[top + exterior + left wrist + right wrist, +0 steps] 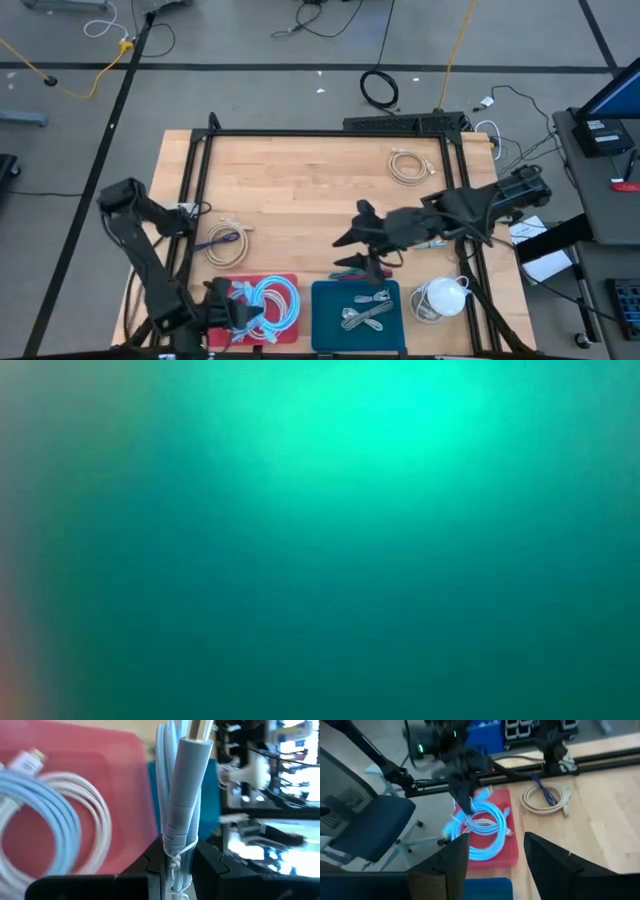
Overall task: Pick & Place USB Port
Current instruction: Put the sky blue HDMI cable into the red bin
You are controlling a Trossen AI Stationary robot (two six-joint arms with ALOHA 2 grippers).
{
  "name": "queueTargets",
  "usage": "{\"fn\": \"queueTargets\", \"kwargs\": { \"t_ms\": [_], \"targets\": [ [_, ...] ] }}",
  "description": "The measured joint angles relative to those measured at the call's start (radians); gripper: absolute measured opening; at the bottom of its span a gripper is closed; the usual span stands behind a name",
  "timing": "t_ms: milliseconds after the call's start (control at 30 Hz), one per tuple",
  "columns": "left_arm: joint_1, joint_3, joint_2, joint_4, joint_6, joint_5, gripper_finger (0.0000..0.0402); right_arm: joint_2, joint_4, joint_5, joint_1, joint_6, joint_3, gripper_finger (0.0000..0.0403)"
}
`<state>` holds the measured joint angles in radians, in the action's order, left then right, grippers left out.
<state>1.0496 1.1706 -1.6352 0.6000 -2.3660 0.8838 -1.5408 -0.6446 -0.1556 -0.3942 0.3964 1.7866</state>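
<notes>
My left gripper [238, 310] is at the near edge over the red tray [285, 282] and is shut on a light blue USB cable [186, 785]. The cable's plug [199, 727] points away from the fingers. More light blue and white cable [55, 815] lies coiled in the red tray. My right gripper [345, 252] is open and holds nothing. It hovers over the wood just beyond the teal tray [325, 318], which holds a grey cable [366, 314]. The right wrist view looks from there toward the red tray [506, 800]. My left gripper pinches the bundled light blue cable between its two fingers, just behind the plug's sleeve [176, 845], where a thin white tie wraps the strands. The fingers lie along the cable and several strands pass between them. Whether the rest hangs free or lies in the tray is hidden.
A beige coil with a dark blue tie [225, 240] lies left of centre. Another beige coil [410, 165] sits near the far right. A white coil [440, 298] lies right of the teal tray. A black frame [330, 132] borders the table. The low view shows no objects.
</notes>
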Motion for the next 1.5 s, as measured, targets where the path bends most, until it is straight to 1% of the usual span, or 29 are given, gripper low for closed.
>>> {"fn": "queueTargets", "kwargs": {
  "t_ms": [100,233,633,900,1067,1300,1333,1367,1400,1500],
  "targets": [
    [-0.022,0.0,-0.05,-0.017,-0.001,-0.02,0.0056,0.015,-0.001,-0.054,-0.035,-0.007,0.0,0.0177],
    [-0.031,0.0,-0.089,-0.029,-0.004,-0.041,0.0056,0.016,0.003,-0.056,-0.06,0.011,0.0,0.0177],
    [0.023,0.0,-0.072,-0.018,-0.016,-0.049,0.0056,0.014,-0.003,-0.057,-0.086,0.052,-0.002,0.0172],
    [-0.018,0.0,-0.073,0.062,-0.01,-0.128,0.0056,0.014,-0.02,-0.057,-0.092,0.052,-0.002,0.0171],
    [-0.058,0.0,-0.073,0.094,0.012,-0.244,0.0056,0.014,-0.019,-0.057,-0.092,0.049,-0.002,0.0171],
    [-0.063,0.0,-0.073,0.088,0.015,-0.282,0.0056,0.014,-0.019,-0.057,-0.092,0.038,-0.002,0.0171],
    [-0.063,0.0,-0.073,0.087,0.021,-0.288,0.0059,0.014,-0.02,-0.057,-0.092,0.036,-0.002,0.0171],
    [-0.063,0.0,-0.073,0.087,0.027,-0.303,0.0072,0.014,-0.023,-0.057,-0.092,0.035,-0.002,0.0171],
    [-0.064,0.0,-0.073,0.091,0.026,-0.332,0.009,0.014,-0.027,-0.057,-0.092,0.034,-0.002,0.0171],
    [-0.07,0.0,-0.074,0.106,0.015,-0.397,0.0161,0.014,-0.041,-0.057,-0.092,0.033,-0.002,0.0171]
  ]
}}
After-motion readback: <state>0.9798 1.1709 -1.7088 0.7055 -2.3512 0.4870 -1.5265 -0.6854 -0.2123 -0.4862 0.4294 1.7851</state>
